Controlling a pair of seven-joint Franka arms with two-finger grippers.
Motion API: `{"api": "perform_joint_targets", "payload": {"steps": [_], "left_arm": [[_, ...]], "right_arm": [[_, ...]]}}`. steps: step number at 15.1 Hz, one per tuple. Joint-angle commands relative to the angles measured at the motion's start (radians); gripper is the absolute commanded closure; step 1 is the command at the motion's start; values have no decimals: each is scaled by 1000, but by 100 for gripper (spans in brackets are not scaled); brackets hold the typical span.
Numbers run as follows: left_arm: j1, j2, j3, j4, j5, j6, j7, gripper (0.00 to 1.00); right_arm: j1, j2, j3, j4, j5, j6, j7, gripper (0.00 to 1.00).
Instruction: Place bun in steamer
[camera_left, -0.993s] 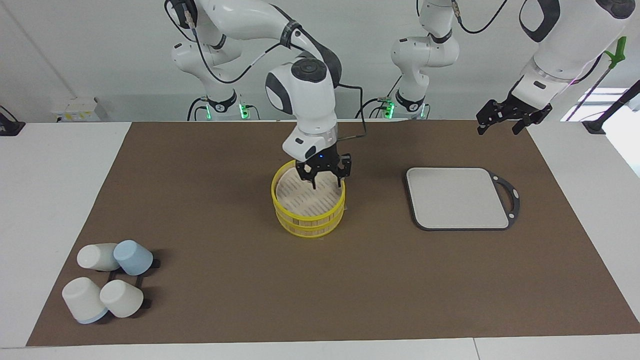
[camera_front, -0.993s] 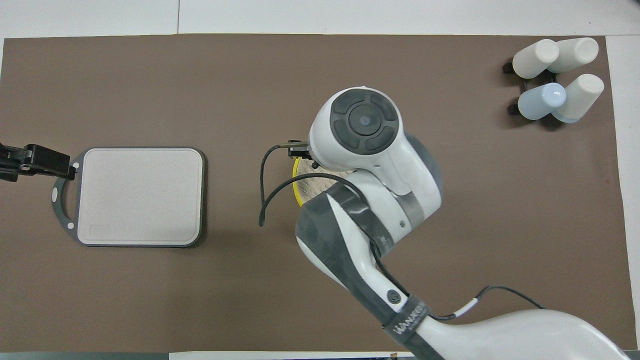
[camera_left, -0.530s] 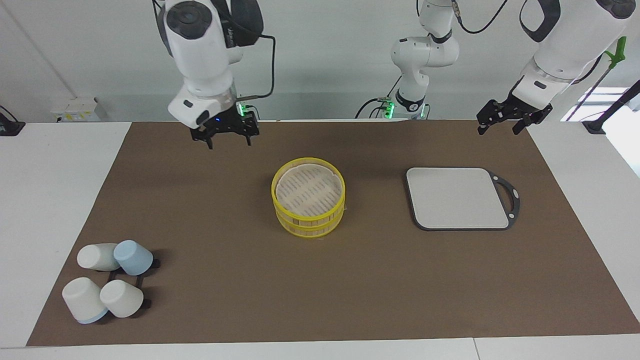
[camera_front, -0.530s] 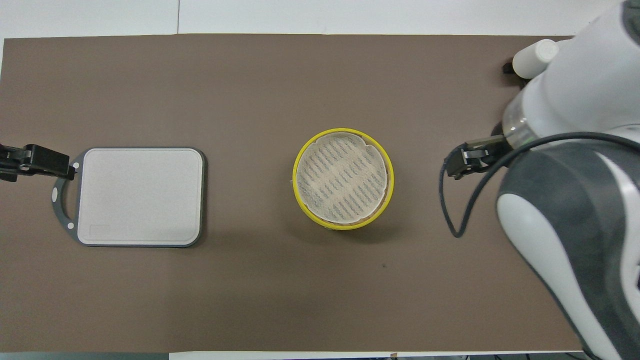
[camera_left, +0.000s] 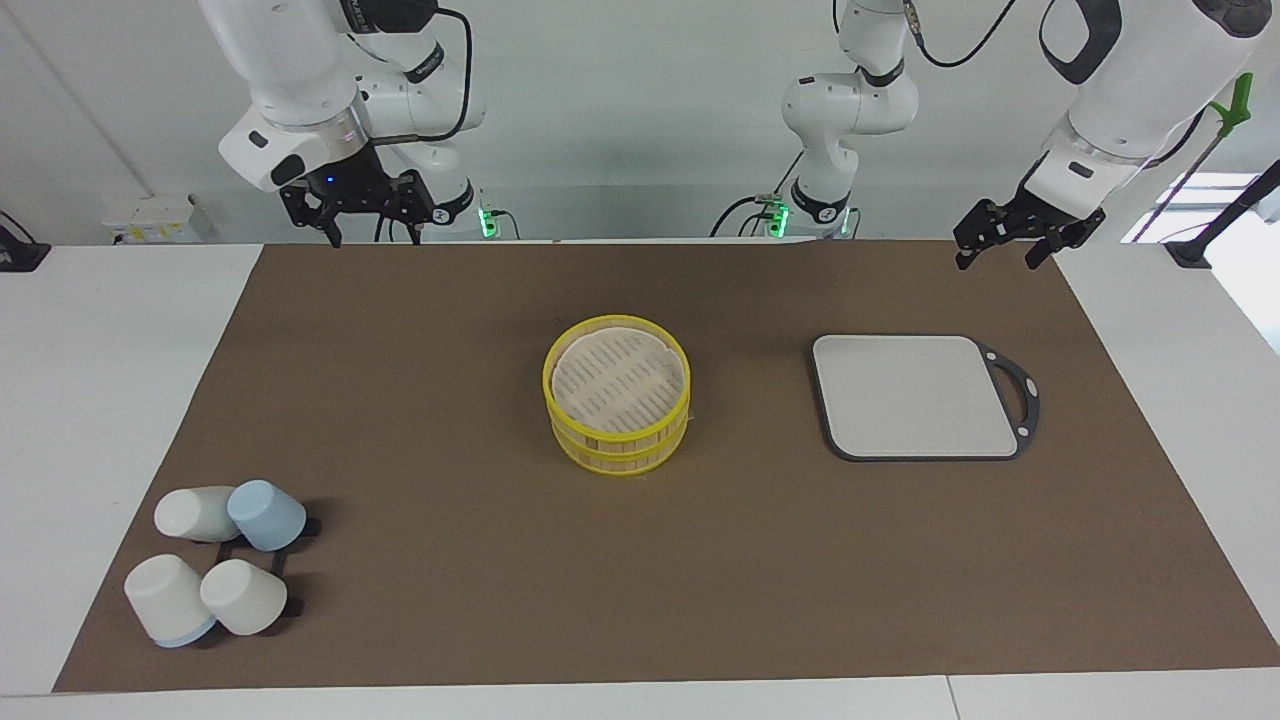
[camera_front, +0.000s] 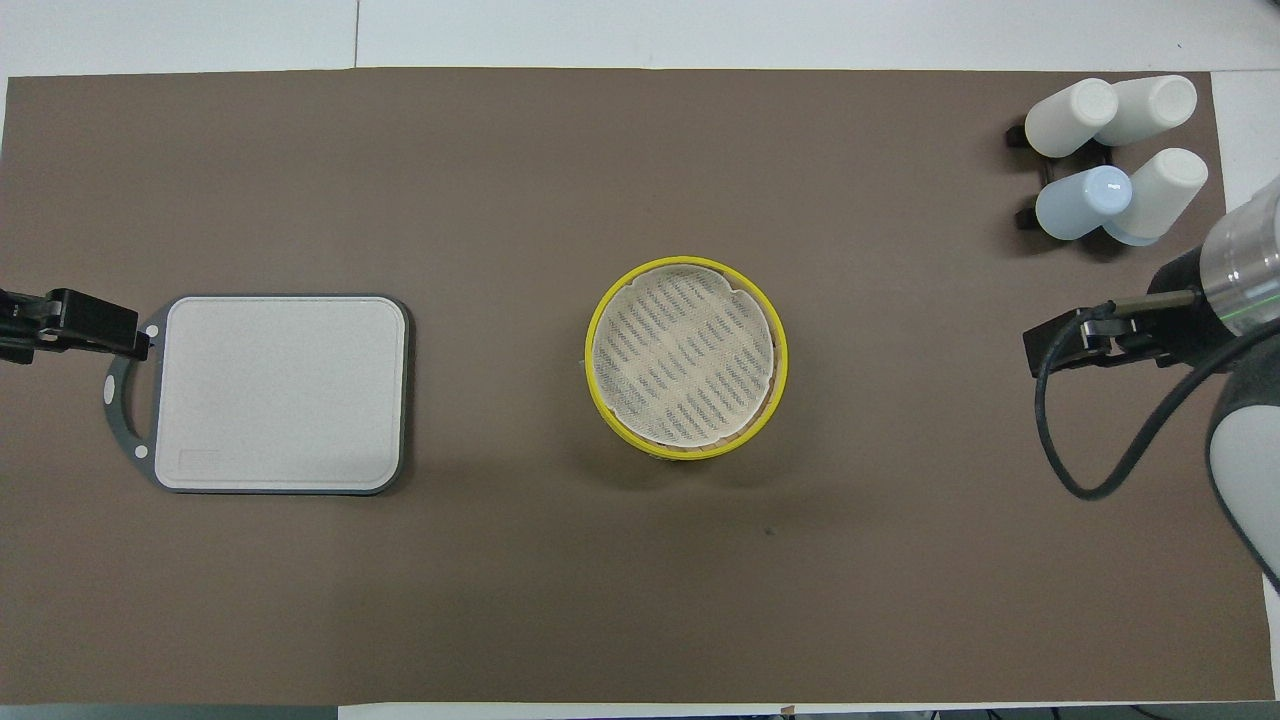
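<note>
1. The round bamboo steamer with bright yellow rims stands at the middle of the brown mat on the white table. It is in the same spot as a second ago. A pale slatted surface fills its top, and the bun cannot be seen in either view.
2. A second ago the right claw was above the steamer. Half a second ago it had lifted over the mat. Now it hangs high over the mat, toward the right arm's end of the table, with its fingers spread apart and nothing between them.
3. The left claw has not moved. It waits with fingers parted and empty over the mat at the left arm's end.
4. In the overhead view, the grey rectangular board with a dark handle lies at nine o'clock from the steamer, unchanged.
5. In that same view, the four white and pale-blue cups on a black rack sit at about two o'clock from the steamer, also unchanged.
</note>
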Motion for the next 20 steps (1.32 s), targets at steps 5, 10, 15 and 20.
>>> {"api": "perform_joint_targets", "payload": {"steps": [5, 10, 15, 20], "left_arm": [[-4, -2, 7, 16, 6, -17, 12, 0], [-3, -2, 7, 16, 6, -17, 12, 0], [-3, -2, 7, 16, 6, -17, 12, 0], [-4, -2, 7, 16, 6, -15, 9, 0]], "right_arm": [[40, 17, -44, -5, -9, 89, -25, 0], [39, 14, -45, -10, -10, 89, -23, 0], [30, 12, -64, -12, 5, 89, -19, 0], [31, 11, -88, -13, 1, 86, -20, 0]]}}
